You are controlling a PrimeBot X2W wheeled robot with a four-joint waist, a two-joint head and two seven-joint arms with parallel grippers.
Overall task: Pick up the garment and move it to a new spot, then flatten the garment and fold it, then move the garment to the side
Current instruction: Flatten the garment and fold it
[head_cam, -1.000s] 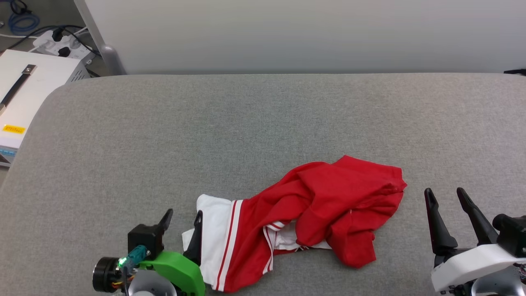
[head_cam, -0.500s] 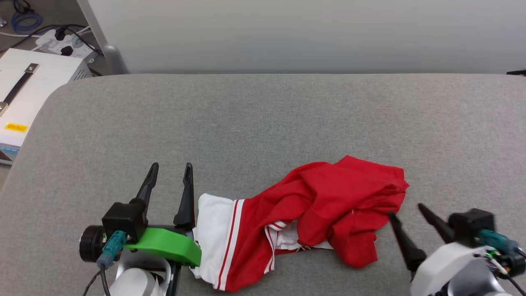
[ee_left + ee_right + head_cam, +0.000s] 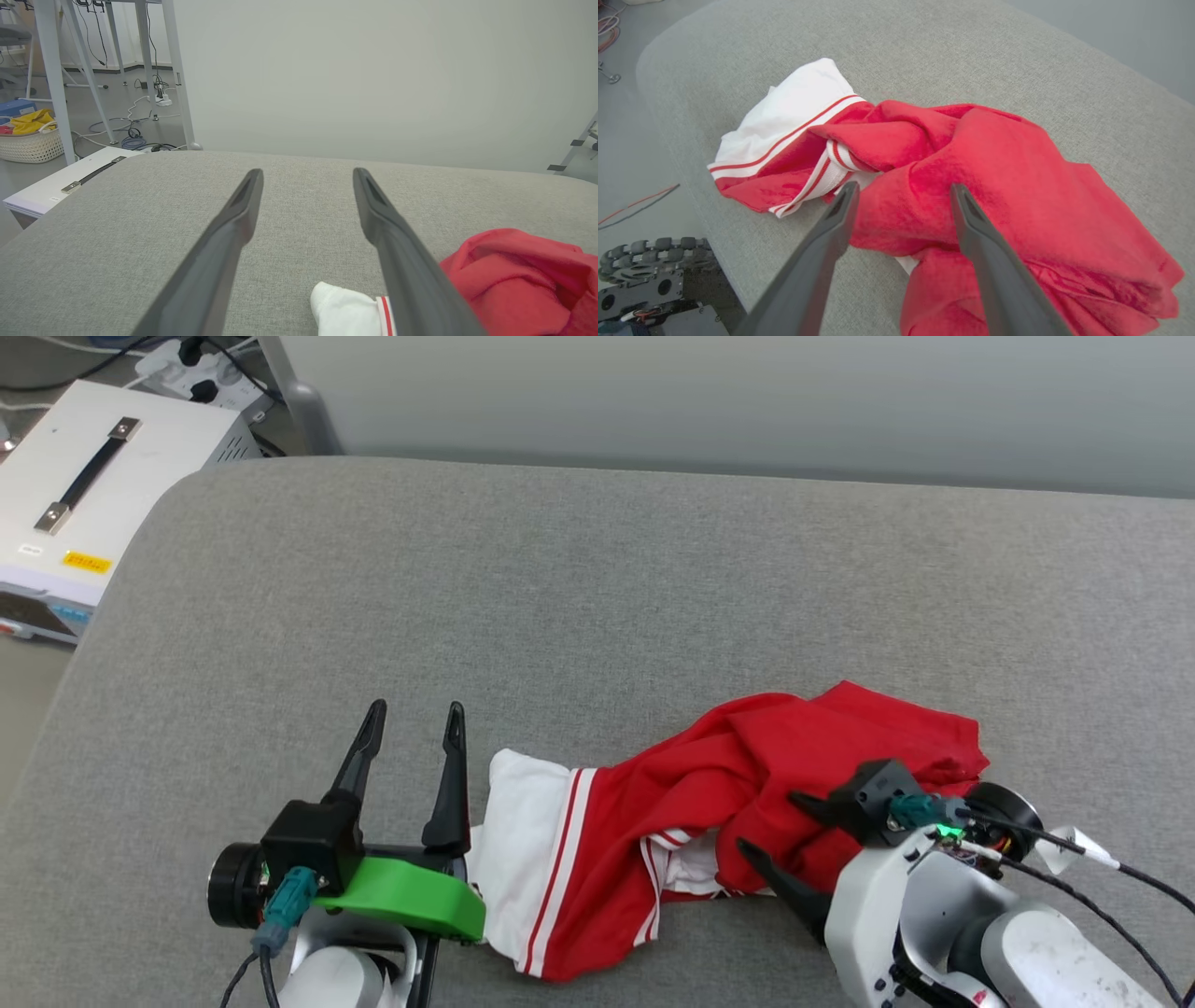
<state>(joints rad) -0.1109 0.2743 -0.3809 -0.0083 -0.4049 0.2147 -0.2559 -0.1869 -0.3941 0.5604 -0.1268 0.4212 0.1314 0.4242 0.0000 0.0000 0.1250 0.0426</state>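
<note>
Here, the garment (image 3: 747,784), a crumpled red jersey with a white striped sleeve, lay on the grey padded surface (image 3: 597,597). Its red folds lay below the fingertips of the right pincer (image 3: 767,821), whose fingers were spread wide. The white sleeve lay just to the right of the left pincer (image 3: 415,709), which was also spread wide and held nothing.

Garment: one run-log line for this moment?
stage: pre-grasp | garment: crumpled on grey cushion | left claw: open, beside garment | right claw: open, over garment
</note>
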